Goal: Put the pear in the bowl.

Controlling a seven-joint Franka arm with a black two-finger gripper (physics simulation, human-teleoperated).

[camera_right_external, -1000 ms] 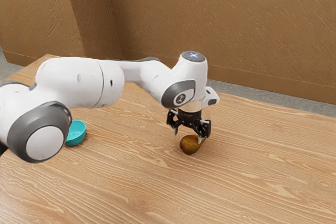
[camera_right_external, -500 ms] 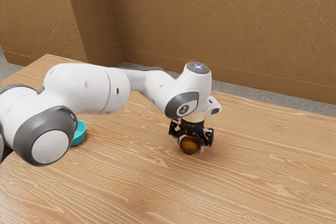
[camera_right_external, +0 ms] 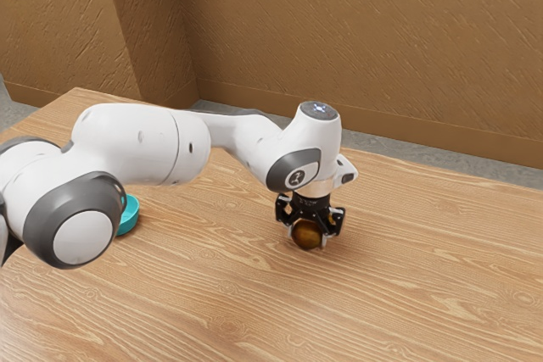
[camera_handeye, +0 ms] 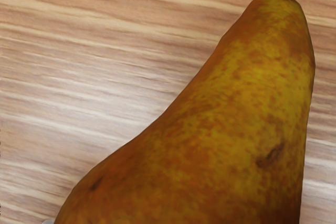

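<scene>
In the exterior view the black gripper (camera_right_external: 309, 238) is low at the table, its fingers touching the brown-gold pear (camera_right_external: 306, 231) from two sides; it is shut on it. The pear appears to rest on the wood. From the wrist view, the mottled yellow-brown pear (camera_handeye: 226, 129) lies large and close under the hand, stem at its narrow end. The teal bowl (camera_right_external: 130, 215) stands toward the exterior view's left, partly hidden behind the arm's large joint.
The wooden table (camera_right_external: 407, 269) extends around the pear and the bowl. A brown textured wall (camera_right_external: 365, 40) rises beyond the table's far edge. The white arm spans above the tabletop between bowl and pear.
Over the last second my hand has come down around the pear. Since half a second ago the fingers have drawn inward onto its sides.
</scene>
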